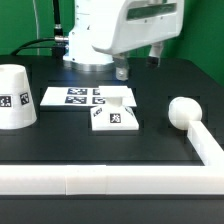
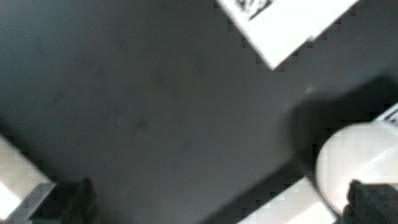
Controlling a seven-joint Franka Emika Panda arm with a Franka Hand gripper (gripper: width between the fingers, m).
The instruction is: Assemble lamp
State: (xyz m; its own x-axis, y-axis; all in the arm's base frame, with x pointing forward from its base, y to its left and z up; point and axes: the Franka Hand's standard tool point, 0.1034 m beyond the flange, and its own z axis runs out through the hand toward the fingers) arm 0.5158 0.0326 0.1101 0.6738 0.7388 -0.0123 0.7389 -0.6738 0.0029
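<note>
The square white base [image 1: 115, 116] with a tag lies mid-table. The round-headed bulb [image 1: 183, 112] lies to the exterior view's right of it. The tapered shade [image 1: 15, 97] stands at the left. My gripper [image 1: 138, 62] hangs above the table behind the base, open and empty. In the wrist view my gripper [image 2: 215, 205] has its dark fingertips [image 2: 54, 205] far apart over bare dark table. A rounded white part, likely the bulb [image 2: 352, 160], lies close to one fingertip. A white tagged corner [image 2: 270, 22] also shows; I cannot tell which part it is.
The marker board [image 1: 78, 97] lies behind the base. A long white rail [image 1: 100, 181] runs along the table's front and turns up the exterior view's right side [image 1: 208, 145]. A white strip [image 2: 15, 172] shows at the wrist view's edge.
</note>
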